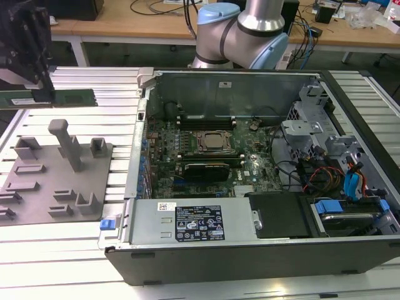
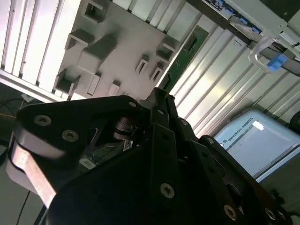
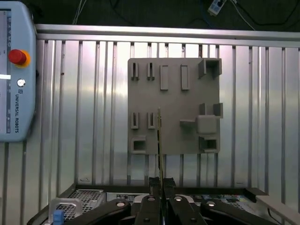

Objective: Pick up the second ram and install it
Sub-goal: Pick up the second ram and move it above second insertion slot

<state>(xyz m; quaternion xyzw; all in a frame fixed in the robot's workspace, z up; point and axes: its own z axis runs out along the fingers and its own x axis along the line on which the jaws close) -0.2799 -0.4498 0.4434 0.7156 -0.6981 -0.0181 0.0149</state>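
The slatted metal desk (image 1: 69,250) carries an open computer case (image 1: 250,265). A grey holder plate (image 1: 44,181) lies to the exterior view's left of the case. By that plate's far edge the black jaws are clenched on the second ram (image 1: 72,98), holding it level and on edge above the desk. It is a long, thin green board with small dark chips, and one end juts past the jaws in the second wrist view (image 2: 186,52). In the first wrist view it shows edge-on as a fine line (image 3: 160,136).
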